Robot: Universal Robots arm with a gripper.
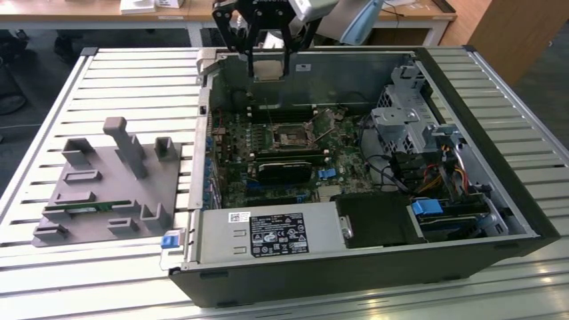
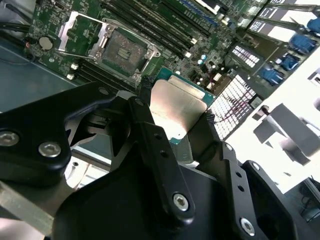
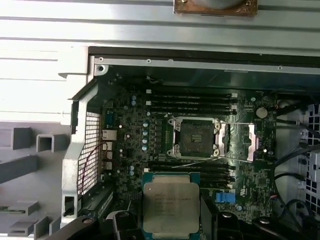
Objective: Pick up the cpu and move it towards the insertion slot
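Note:
My gripper (image 1: 268, 59) hangs above the back wall of the open computer case (image 1: 498, 167), shut on the cpu (image 1: 268, 68). The cpu is a flat square chip with a shiny silver top, and it sits clear of the board. In both wrist views the cpu (image 2: 175, 105) (image 3: 171, 200) sits clamped between the black fingers (image 2: 150, 135) (image 3: 210, 215). The insertion slot (image 1: 291, 138) is a square socket with a dark centre and a silvery frame in the middle of the motherboard. It lies uncovered, its frame swung open (image 2: 120, 47) (image 3: 196, 137), a short way ahead of the chip.
Narrow memory slots (image 3: 192, 100) flank the socket. A long black card (image 1: 289, 170), the power supply (image 1: 266, 233), a drive cage (image 1: 400, 123) and cables (image 1: 418, 177) crowd the case. On the slatted table (image 1: 133, 73) at the exterior view's left, a grey fixture (image 1: 106, 187) holds a green memory stick (image 1: 84, 208).

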